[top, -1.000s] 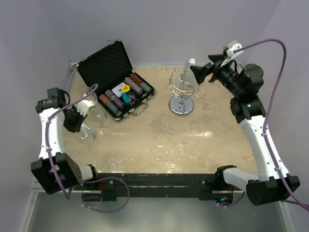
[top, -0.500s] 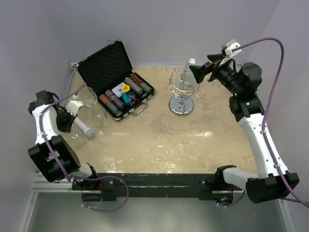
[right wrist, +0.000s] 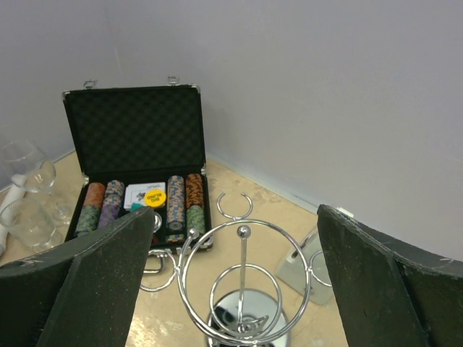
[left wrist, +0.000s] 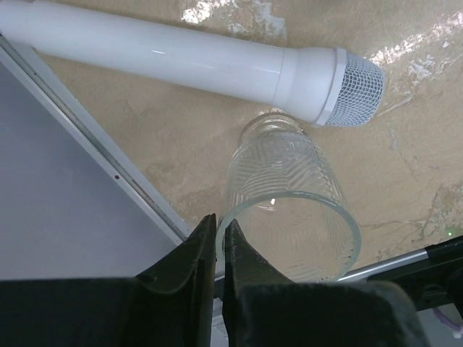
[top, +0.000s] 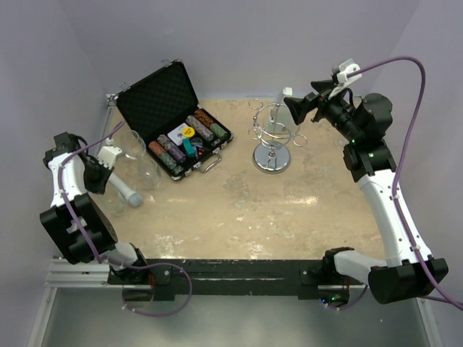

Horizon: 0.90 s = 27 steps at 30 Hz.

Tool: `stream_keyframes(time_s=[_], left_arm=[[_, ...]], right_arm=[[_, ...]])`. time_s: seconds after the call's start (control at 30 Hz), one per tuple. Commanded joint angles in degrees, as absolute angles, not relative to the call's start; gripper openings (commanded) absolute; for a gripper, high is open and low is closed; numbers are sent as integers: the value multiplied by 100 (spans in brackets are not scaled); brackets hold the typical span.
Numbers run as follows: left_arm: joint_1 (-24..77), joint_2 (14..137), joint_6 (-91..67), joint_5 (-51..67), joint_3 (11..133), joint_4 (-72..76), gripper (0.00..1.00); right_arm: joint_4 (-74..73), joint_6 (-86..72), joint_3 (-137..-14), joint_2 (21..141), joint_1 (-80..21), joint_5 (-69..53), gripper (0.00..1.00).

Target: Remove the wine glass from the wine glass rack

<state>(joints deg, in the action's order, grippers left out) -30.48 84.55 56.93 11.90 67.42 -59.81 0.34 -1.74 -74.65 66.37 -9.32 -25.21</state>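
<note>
One rack [top: 272,157]; one case [top: 155,95]; one microphone [top: 120,190]; three glasses [top: 148,174]

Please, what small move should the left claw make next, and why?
Probably open to let go of the rim, then lift straight up and back. The left claw is shut on the rim of the ribbed glass, which is next to the white microphone; a sideways move could knock it. The loops of the wine glass rack look empty.

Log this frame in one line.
left gripper shut on tumbler rim | right gripper open, facing rack | rack shows no glass | mic by tumbler
</note>
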Motion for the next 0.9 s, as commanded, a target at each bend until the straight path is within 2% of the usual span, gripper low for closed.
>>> stream_keyframes(time_s=[0.0,0.07,0.2,0.37,0.5,0.57,0.63,0.73,0.87], left_arm=[[-3094,8525,5502,1318,6987,-5827,23],[-3094,8473,5502,1310,6996,-5845,39],[-3094,8306,5528,1327,7013,-5845,55],[-3094,8297,5432,1380,7408,-6265,62],[-3094,8148,5414,1546,7760,-6591,67],[-3094,8104,5423,1652,8023,-6810,76],[-3085,8095,5318,1871,8435,-6969,98],[-3006,8182,4818,2468,9314,-7058,100],[-2445,8393,4001,2873,10386,-6909,100]], right_arm=[[79,-61,-7515,6618,-914,-2558,98],[88,-53,-7506,6627,-923,-2566,98],[106,-53,-7480,6653,-923,-2584,98],[9,-35,-7593,6723,-914,-2602,98],[-754,395,-7962,6785,-914,-2322,99],[-1141,474,-8120,6803,-914,-1953,99],[-1431,169,-8322,6873,-914,-1190,98],[-1863,-307,-8604,7128,-914,-250,98],[-1670,-580,-8333,6953,-914,929,99]])
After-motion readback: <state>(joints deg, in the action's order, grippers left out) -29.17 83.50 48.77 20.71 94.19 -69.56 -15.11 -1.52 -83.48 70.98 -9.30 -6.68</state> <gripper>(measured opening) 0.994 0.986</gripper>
